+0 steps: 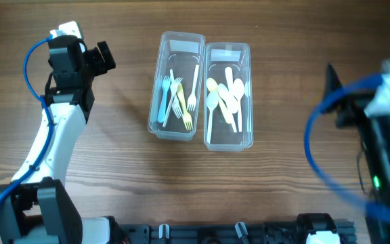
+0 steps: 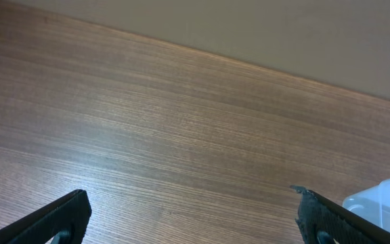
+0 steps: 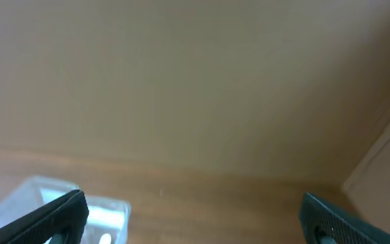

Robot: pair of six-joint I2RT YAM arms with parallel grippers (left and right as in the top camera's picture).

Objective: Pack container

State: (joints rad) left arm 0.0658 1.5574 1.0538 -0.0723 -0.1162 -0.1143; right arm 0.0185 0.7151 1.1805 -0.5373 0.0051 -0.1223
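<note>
Two clear containers sit mid-table, touching side by side, long axes running far-to-near. The fork container on the left holds blue, yellow and white forks; the spoon container on the right holds pale spoons. All cutlery lies roughly along the long axis. No loose pieces or lid are visible on the table, so packing looks mostly done. The left gripper is left of the fork container, level with its far end and well apart from it, pointing right toward it. Its fingers are spread wide with nothing between them, and the left wrist view shows only bare wood plus a container corner at the lower right. The right gripper is off to the right of the spoon container, farther from it than the left gripper is from the fork container, and blurred in the overhead view. Its fingers are also spread and empty, with a container corner at the lower left of its wrist view. The left arm is raised with the elbow near and the wrist far. Either arm would have to reach inward toward the centre, and the left has the shorter reach.
</note>
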